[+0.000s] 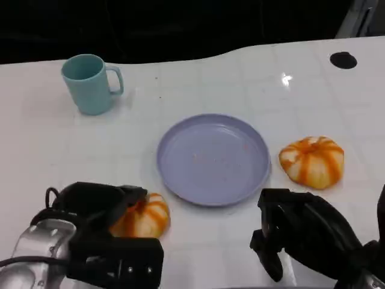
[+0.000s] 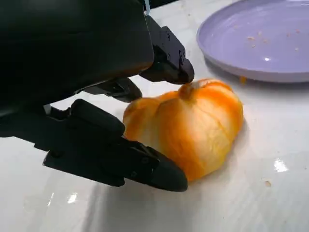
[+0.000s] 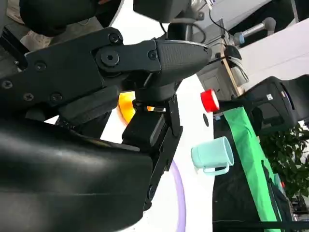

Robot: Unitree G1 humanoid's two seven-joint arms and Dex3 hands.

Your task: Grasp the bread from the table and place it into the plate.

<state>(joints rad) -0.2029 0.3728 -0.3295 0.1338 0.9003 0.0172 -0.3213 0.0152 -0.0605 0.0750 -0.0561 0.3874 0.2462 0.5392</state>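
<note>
Left robot hand [image 2: 116, 121] fingers around bread [image 2: 193, 125], plate [image 2: 256, 43] near

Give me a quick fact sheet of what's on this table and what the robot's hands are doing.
plate: purple plate, mid-table, nothing on it but crumbs
near bread: orange-striped bread, on the table beside the plate
left hand: left hand, fingers around the near bread, not lifted
far bread: second bread, right of the plate, untouched
right hand: right hand, holding nothing
mug: teal mug, far left
</note>
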